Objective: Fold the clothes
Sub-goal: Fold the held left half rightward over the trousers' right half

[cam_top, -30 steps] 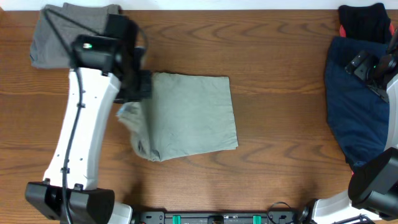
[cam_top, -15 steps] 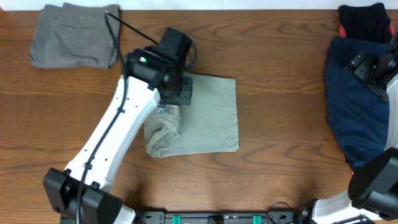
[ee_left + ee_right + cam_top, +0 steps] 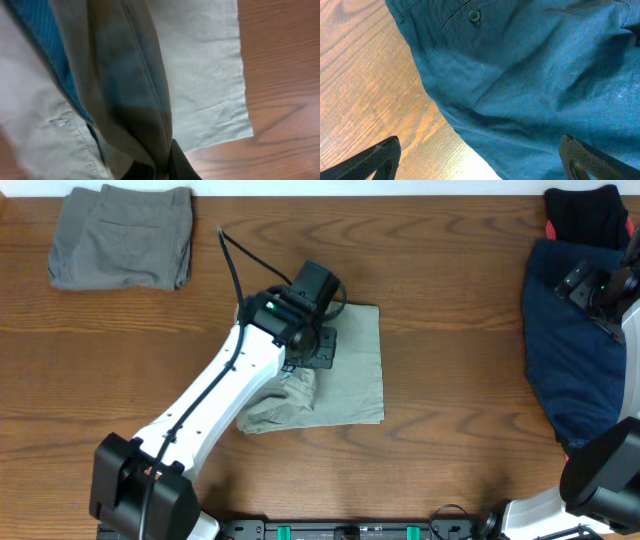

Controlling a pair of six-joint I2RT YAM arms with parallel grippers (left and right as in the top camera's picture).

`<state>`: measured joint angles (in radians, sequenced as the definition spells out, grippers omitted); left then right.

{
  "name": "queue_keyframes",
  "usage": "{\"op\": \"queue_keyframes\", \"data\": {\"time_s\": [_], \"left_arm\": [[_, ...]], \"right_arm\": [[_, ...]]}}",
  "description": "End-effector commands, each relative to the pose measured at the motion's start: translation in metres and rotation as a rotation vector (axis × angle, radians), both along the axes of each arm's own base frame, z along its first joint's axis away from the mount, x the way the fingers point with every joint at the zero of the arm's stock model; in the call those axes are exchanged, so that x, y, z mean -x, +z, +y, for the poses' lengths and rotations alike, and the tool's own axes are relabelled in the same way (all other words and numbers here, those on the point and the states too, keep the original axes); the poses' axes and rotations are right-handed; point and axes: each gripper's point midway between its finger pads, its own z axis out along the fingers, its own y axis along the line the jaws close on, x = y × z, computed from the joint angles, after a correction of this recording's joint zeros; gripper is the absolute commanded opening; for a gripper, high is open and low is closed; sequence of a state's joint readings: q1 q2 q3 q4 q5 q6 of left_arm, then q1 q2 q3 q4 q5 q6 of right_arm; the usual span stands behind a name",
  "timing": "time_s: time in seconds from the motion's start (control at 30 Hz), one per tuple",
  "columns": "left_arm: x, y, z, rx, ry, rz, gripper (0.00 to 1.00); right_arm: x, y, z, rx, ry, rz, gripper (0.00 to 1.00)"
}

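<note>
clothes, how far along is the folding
Done: the grey shorts look folded at the far left corner. In hand: the left gripper pinches a fold of the khaki shorts, which are half folded. Left: the navy garment lies spread at right, the black one heaped behind it.

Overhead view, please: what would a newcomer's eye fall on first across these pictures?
The white left arm stretches across the middle of the brown wooden table, its left claw shut on a bunched fold of the pale khaki-beige cotton shorts. Next come the navy-blue cloth garment spread at the right edge under the open right claw, and the folded grey shorts in the far left corner.
</note>
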<state>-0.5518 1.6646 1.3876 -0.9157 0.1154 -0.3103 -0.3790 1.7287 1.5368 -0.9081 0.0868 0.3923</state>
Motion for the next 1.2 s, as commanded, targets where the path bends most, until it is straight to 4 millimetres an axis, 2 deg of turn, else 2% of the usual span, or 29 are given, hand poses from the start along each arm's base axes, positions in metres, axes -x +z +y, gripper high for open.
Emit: {"op": "queue_keyframes", "data": {"time_s": [0.0,0.17,0.5,0.53,0.57,0.6,0.63,0.83,1.17], "left_arm": [[0.008,-0.013,-0.009,0.051,-0.01,0.041,0.06],[0.006,-0.019,-0.015,0.079,-0.011,0.038,0.06],[0.002,-0.018,-0.018,0.098,0.019,0.029,0.06],[0.002,-0.018,-0.018,0.098,0.019,0.03,0.09],[0.002,-0.018,-0.018,0.098,0.021,0.03,0.17],[0.003,-0.018,-0.018,0.098,0.021,0.031,0.36],[0.003,-0.018,-0.018,0.098,0.021,0.031,0.39],[0.014,-0.014,-0.033,0.181,-0.031,0.085,0.39],[0.014,-0.017,-0.03,0.161,-0.043,0.081,0.38]], "right_arm": [[-0.003,0.001,-0.001,0.017,0.011,0.005,0.99],[-0.003,0.001,-0.001,0.017,0.011,0.006,0.99],[-0.003,0.001,-0.001,0.017,0.011,0.006,0.99],[-0.003,0.001,-0.001,0.017,0.011,0.006,0.99],[-0.003,0.001,-0.001,0.017,0.011,0.006,0.99],[-0.003,0.001,-0.001,0.017,0.011,0.006,0.99],[-0.003,0.001,-0.001,0.017,0.011,0.006,0.99],[-0.003,0.001,-0.001,0.017,0.011,0.006,0.99],[-0.003,0.001,-0.001,0.017,0.011,0.006,0.99]]}}
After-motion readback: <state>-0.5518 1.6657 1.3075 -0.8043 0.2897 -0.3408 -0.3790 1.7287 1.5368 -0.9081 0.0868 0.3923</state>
